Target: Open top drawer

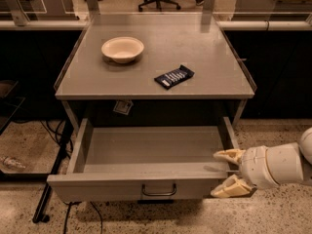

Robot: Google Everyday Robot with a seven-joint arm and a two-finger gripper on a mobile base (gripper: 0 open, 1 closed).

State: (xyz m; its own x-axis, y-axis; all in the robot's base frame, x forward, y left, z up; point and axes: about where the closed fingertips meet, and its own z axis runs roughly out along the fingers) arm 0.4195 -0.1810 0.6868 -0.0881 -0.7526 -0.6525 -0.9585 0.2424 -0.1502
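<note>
Down at the bottom right of the view, your gripper (216, 174) is parked at the right end of the top drawer (102, 185), coming in from the right on its fat white arm (280, 162). Its two cream fingers (229, 155) are spread well apart, so it's let go rather than clamped: the upper one reaches over the top edge of the front panel into the drawer, the lower one sits in front of the panel near its bottom right corner. Can't really tell if either finger is actually touching the panel. The drawer itself is pulled way out from under the grey table (214, 43), sticking toward the camera, and you can see its bare grey floor. The small dark loop handle (158, 190) is at the middle of the front panel, well apart from the gripper. Up on the tabletop you've got a cream bowl (122, 49) on the left and a dark snack packet (174, 76) nearer the front edge. A little paper tag (123, 107) hangs just under the tabletop.
</note>
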